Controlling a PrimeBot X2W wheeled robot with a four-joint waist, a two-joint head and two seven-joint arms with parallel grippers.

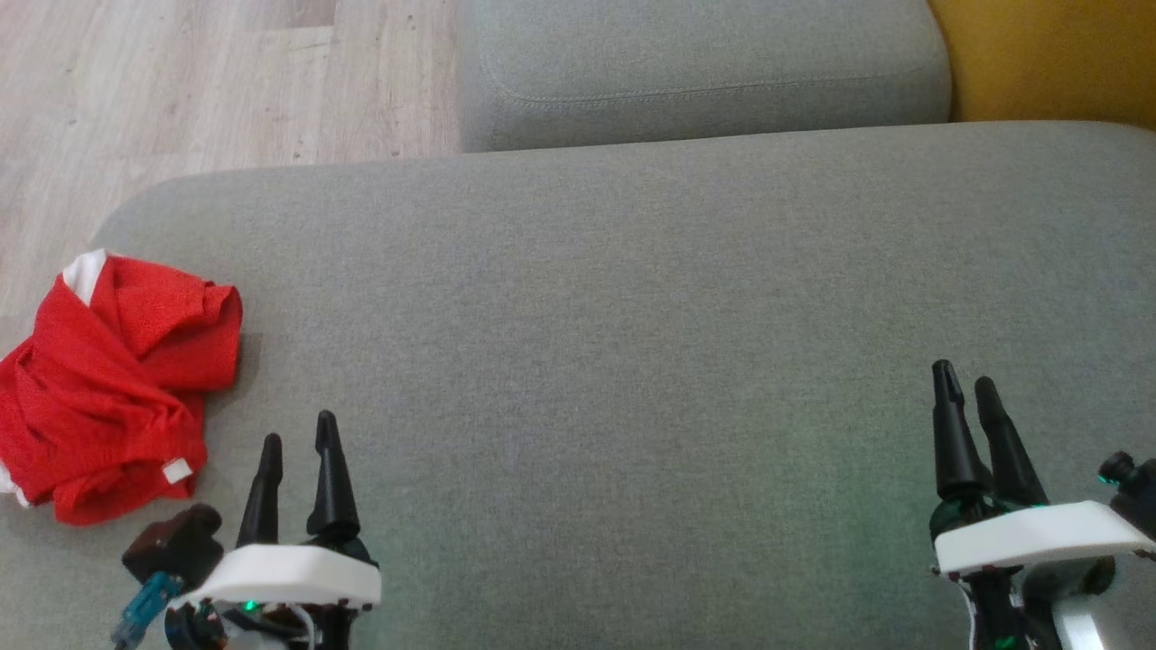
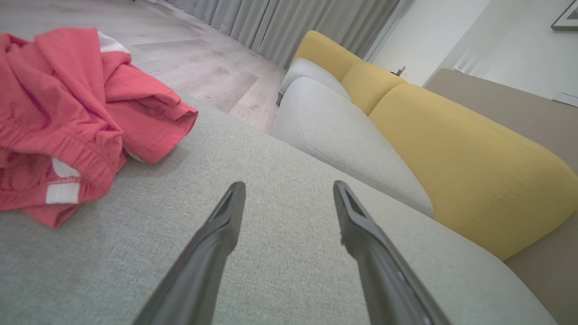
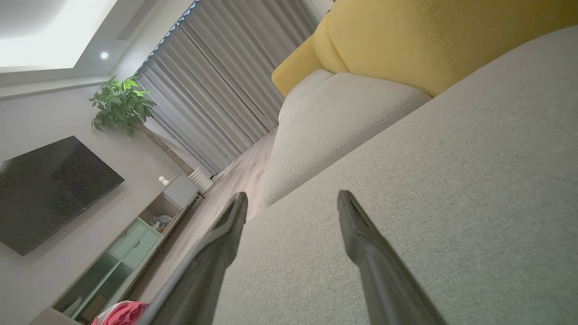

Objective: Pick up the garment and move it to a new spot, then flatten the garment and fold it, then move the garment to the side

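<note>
We see the red garment [image 1: 108, 384] lying crumpled at the left edge of the grey sofa [image 1: 632, 316], on the near side, with bits of white trim showing. Our left gripper [image 1: 298, 427] is just right of it, apart from the cloth, its fingers spread and empty. Our right gripper [image 1: 964, 373] is well apart at the near right, also spread and empty. Farther off are a second cushion [image 1: 704, 72], a yellow backrest [image 1: 1048, 54] and wooden floor [image 1: 181, 81].

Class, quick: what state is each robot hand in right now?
Left hand: open, holding nothing.
Right hand: open, holding nothing.
</note>
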